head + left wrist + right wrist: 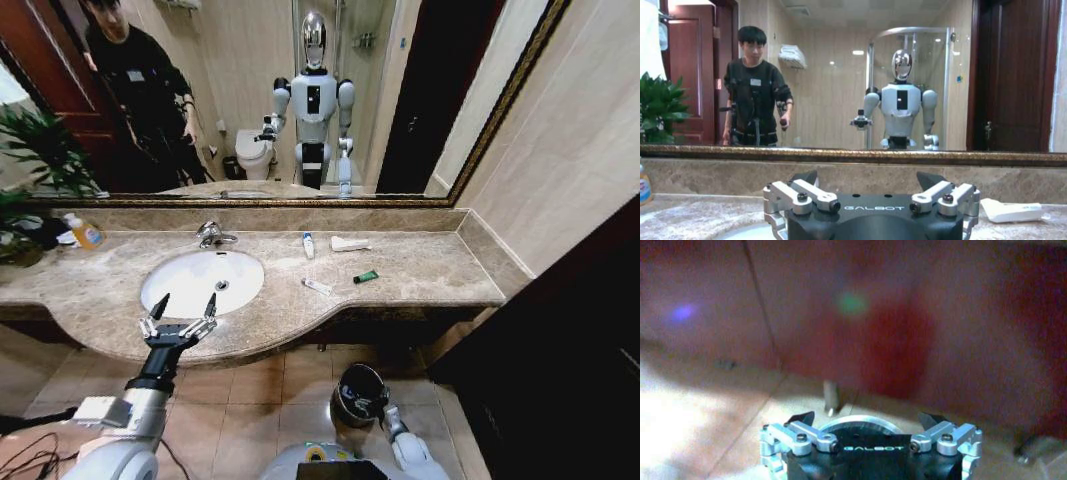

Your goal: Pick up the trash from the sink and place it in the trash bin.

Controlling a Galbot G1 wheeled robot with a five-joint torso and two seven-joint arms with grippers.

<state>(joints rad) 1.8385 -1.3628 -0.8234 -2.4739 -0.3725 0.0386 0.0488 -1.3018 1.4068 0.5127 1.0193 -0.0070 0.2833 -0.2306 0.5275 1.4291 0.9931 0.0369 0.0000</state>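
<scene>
1. Left claw (182,306): raised at the front edge of the beige marble tabletop (430,268), just before the near rim of the sink (160,285); both fingers are spread wide apart with nothing between them; the left wrist view shows the same spread fingertips (807,176) against the backsplash.
2. Right claw (372,398): held low over the tiled floor (260,390), below the tabletop edge; it is wide open and holds nothing, with the trash bin (352,385) just beside it, its opening turned partly toward the head camera; the right wrist view shows the bin's shiny rim (855,421) between the claw's fingers.
3. Sink: white oval basin set into the left part of the tabletop; chrome faucet (211,234) at its far rim; no item can be made out inside the bowl.
4. Trash, all lying on the tabletop to the right of the sink:
   - white-and-blue packet (308,245), near the backsplash;
   - flat white wrapper (350,243), just beside that packet, also visible in the left wrist view (1010,210);
   - small white tube (317,286), near the basin's right rim;
   - dark green mini tube (366,276), right of the white tube, apart from it.
5. Yellow-orange soap bottle (85,233): stands at the far left of the tabletop, beside a green plant (40,150).
</scene>
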